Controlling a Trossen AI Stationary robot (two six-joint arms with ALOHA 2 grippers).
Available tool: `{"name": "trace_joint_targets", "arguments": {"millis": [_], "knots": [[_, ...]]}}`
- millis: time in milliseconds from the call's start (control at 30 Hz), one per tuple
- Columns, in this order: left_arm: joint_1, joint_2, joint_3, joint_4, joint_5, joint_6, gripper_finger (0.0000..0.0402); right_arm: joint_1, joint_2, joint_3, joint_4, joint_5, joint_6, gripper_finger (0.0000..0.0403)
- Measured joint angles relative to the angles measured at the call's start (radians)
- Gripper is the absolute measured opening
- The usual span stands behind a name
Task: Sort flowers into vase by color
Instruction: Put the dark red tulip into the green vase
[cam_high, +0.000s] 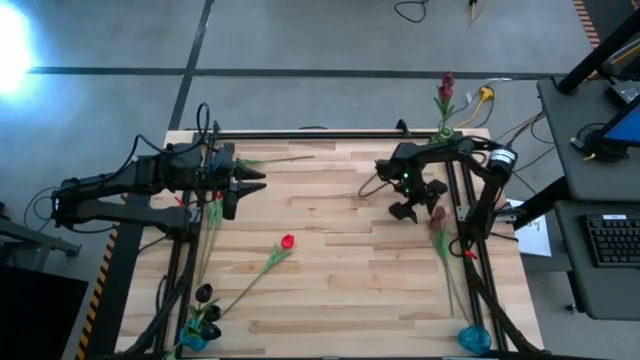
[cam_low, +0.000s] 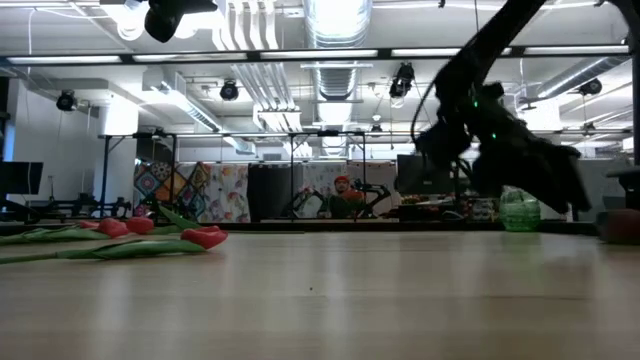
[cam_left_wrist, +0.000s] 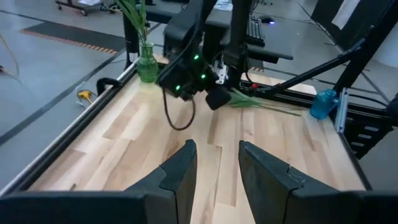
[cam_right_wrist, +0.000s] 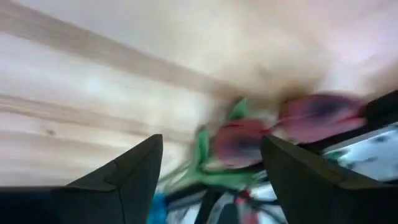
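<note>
Right hand (cam_high: 418, 203): fingers apart, holding nothing, poised over the counter (cam_high: 330, 280). Two maroon flowers (cam_right_wrist: 239, 142) lie just beyond its fingertips, heads side by side at the counter's edge. Left hand (cam_high: 248, 186): fingers apart, empty, hovering at the counter's opposite side, pointed toward the right hand. A red flower (cam_high: 287, 241) lies on the counter between the two hands, clear of both. A green vase (cam_left_wrist: 147, 63) holding two maroon flowers (cam_high: 446, 88) stands past the right hand at the far corner.
</note>
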Motion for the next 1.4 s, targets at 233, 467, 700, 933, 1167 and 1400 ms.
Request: {"name": "trace_joint_targets", "arguments": {"millis": [233, 467, 700, 933, 1167, 1400], "knots": [[0.001, 0.0, 0.0, 0.009, -0.042, 0.016, 0.0107, -0.014, -0.088, -0.043, -0.022, 0.13, 0.079, 0.0247], [0.001, 0.0, 0.0, 0.008, -0.042, 0.005, 0.0107, 0.115, -0.117, -0.094, -0.02, -0.112, 0.082, 0.0229], [0.001, 0.002, 0.0, 0.01, -0.043, 0.008, 0.0107, 0.334, -0.14, -0.135, 0.045, -0.083, 0.127, 0.0219], [0.002, 0.014, 0.0, 0.019, -0.043, 0.005, 0.0107, 0.407, -0.143, -0.2, 0.199, 0.033, 0.301, 0.0206], [0.002, 0.018, 0.0, 0.02, -0.043, -0.024, 0.0107, 0.413, -0.178, -0.215, 0.274, 0.081, 0.309, 0.0144], [0.002, 0.018, 0.002, 0.02, -0.043, -0.032, 0.0107, 0.415, -0.174, -0.254, 0.32, 0.064, 0.32, 0.008]]}}
